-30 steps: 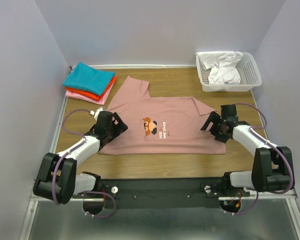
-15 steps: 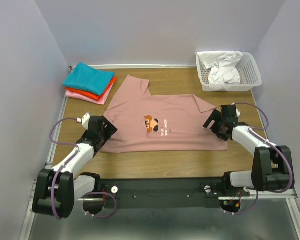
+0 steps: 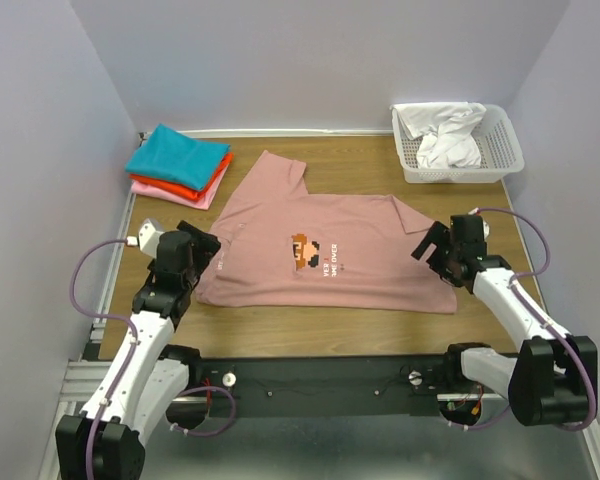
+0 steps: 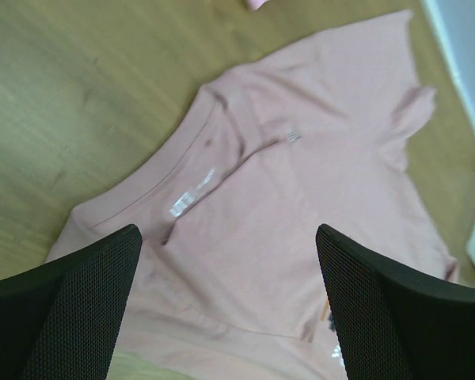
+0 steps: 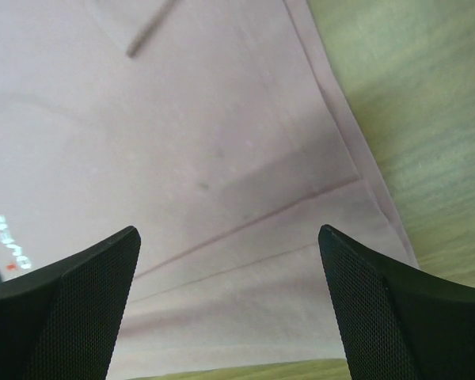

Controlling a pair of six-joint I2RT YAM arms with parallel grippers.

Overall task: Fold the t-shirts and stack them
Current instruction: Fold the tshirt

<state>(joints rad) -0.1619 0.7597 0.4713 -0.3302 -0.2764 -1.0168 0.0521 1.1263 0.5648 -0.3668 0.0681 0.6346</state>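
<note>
Lying flat on bench [image 3: 310,322]: dusty-pink t-shirt [image 3: 365,235]. Left hand [image 3: 206,252] over its collar end, right hand [image 3: 436,250] over its hem end. Both gape wide, holding nothing.

White mesh basket [image 3: 504,152], far right corner; wooden table [image 3: 355,163]

Pulled the left hand [image 3: 210,252] off the pink t-shirt [image 3: 365,270] toward the left edge of the counter [image 3: 320,328]; eased the right hand [image 3: 428,248] slightly back toward the right edge.
</note>
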